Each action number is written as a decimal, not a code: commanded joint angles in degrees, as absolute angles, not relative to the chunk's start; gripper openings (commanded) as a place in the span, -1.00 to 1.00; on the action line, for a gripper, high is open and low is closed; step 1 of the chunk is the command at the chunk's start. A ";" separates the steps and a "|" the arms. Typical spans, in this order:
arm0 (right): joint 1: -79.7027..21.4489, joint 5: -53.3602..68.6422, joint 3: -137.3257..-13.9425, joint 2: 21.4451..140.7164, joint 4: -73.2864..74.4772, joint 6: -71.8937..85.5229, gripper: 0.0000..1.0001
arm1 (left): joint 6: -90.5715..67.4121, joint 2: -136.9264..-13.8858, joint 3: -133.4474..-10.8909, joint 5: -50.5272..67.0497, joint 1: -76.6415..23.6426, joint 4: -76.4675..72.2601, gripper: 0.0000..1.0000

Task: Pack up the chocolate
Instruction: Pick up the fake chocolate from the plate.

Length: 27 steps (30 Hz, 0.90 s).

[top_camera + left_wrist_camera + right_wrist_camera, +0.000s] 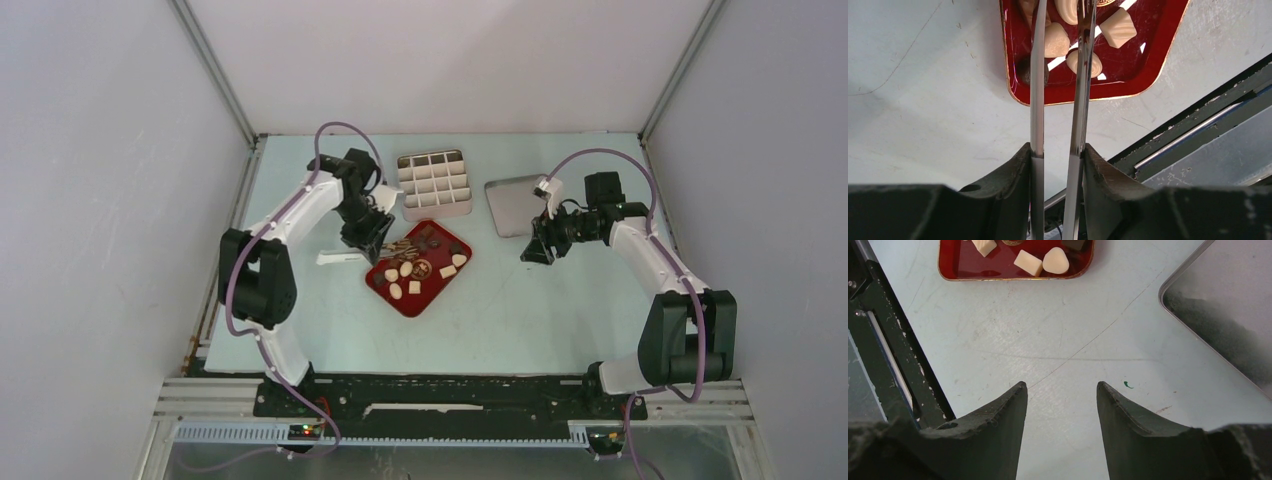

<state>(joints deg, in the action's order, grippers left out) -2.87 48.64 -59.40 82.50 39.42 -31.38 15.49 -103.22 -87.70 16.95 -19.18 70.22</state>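
Left wrist view: left gripper (1057,150) fingers clamped on thin metal tweezers (1036,100), blades running straight up frame, across cream-white and dark brown chocolate pieces (1055,41) in glossy red tray (1128,82), top centre. Right gripper (1062,387) open, empty, tray far at its upper left. Left arm nearer, so pick prob. its job.

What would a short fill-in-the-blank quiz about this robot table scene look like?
The left gripper clamps thin metal tongs above a glossy tray coloured ____.
The right gripper is open and holds ____.
The flat grey metal lid lies to the ____ of the pale divided box.
The small cream and brown chocolate pieces lie on the ____.
Missing: red; nothing; right; tray.
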 commanded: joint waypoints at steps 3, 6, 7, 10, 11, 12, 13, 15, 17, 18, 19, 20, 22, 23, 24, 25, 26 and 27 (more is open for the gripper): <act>-2.64 49.22 -59.65 82.45 39.89 -32.08 0.12 | 15.57 -103.21 -91.91 18.71 -19.86 70.92 -0.48; -2.64 49.22 -59.68 82.67 39.86 -32.08 0.12 | 15.97 -102.24 -92.72 19.54 -19.86 72.02 -0.54; -2.64 49.22 -59.66 82.74 39.90 -32.09 0.12 | 16.22 -101.88 -92.99 20.11 -19.86 72.54 -0.54; -2.70 49.28 -59.68 82.88 39.82 -32.08 0.12 | 17.82 -100.73 -94.27 22.42 -19.86 74.25 -0.58; -2.72 49.26 -59.68 82.90 39.72 -32.01 0.12 | 18.12 -100.46 -94.90 22.93 -19.89 74.76 -0.61; -2.77 49.23 -59.68 82.96 39.65 -31.94 0.12 | 18.27 -100.32 -95.56 23.06 -19.87 75.20 -0.65; -2.85 49.23 -59.66 83.03 39.64 -31.92 0.12 | 18.42 -100.21 -96.29 22.91 -19.86 75.45 -0.67; -2.97 49.08 -59.68 83.29 39.63 -31.91 0.12 | 18.54 -100.20 -97.89 22.45 -19.80 75.57 -0.67; -2.99 48.90 -59.68 83.40 39.64 -31.93 0.12 | 17.90 -100.47 -99.70 21.04 -19.78 74.37 -0.66; -2.99 48.83 -59.68 83.41 39.64 -31.92 0.12 | 17.42 -100.60 -100.54 20.10 -19.75 73.45 -0.66; -2.99 48.74 -59.68 83.48 39.59 -31.84 0.12 | 16.86 -100.86 -101.59 19.20 -19.57 72.19 -0.66; -2.99 48.70 -59.68 83.49 39.56 -31.78 0.12 | 16.15 -101.16 -102.58 18.56 -19.43 70.74 -0.66; -2.94 48.37 -59.68 83.47 39.43 -31.46 0.12 | 14.04 -102.16 -105.10 17.77 -18.78 67.73 -0.67; -2.88 48.20 -59.63 83.35 39.26 -31.31 0.12 | 13.19 -102.78 -106.53 17.33 -18.46 66.51 -0.67; -2.76 48.05 -59.66 83.31 39.09 -31.14 0.12 | 12.16 -103.93 -108.32 16.74 -18.28 65.37 -0.69; -2.68 47.93 -59.59 83.19 38.93 -30.92 0.11 | 11.41 -104.80 -110.00 15.86 -18.13 64.28 -0.69; -2.55 47.76 -59.67 83.15 38.87 -30.81 0.11 | 10.62 -105.79 -111.85 14.88 -18.14 63.21 -0.69; -2.43 47.73 -59.63 83.19 38.74 -30.79 0.11 | 9.57 -106.70 -113.43 13.91 -18.11 61.41 -0.69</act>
